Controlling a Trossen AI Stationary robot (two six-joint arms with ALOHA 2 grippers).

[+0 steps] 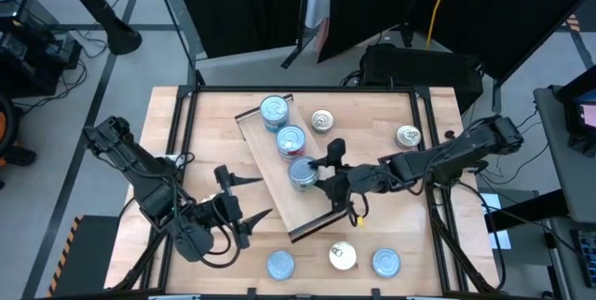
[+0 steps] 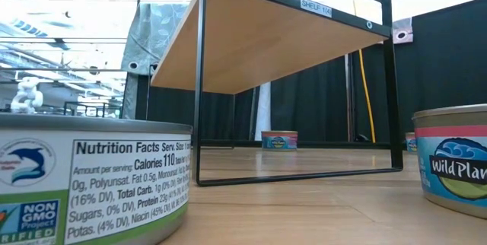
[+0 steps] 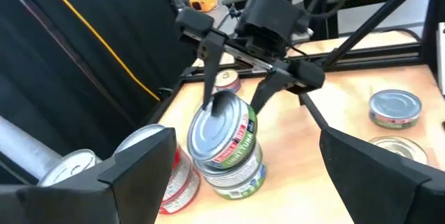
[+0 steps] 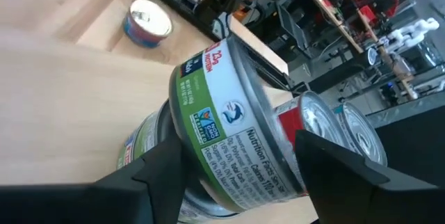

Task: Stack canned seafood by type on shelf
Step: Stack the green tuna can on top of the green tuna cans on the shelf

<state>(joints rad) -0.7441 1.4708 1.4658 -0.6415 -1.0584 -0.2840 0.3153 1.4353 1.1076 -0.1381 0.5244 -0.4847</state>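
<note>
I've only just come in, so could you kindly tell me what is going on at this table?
The right end effector holds a tilted tin at the top of a stack of round green-labelled seafood tins on the long light-wood shelf board. Two more blue-topped tin stacks stand along the board. The left end effector waits open beside the shelf. Loose tins remain on the wooden tabletop.

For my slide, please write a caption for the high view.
Right gripper holds a tilted tin atop another on the shelf.
</note>
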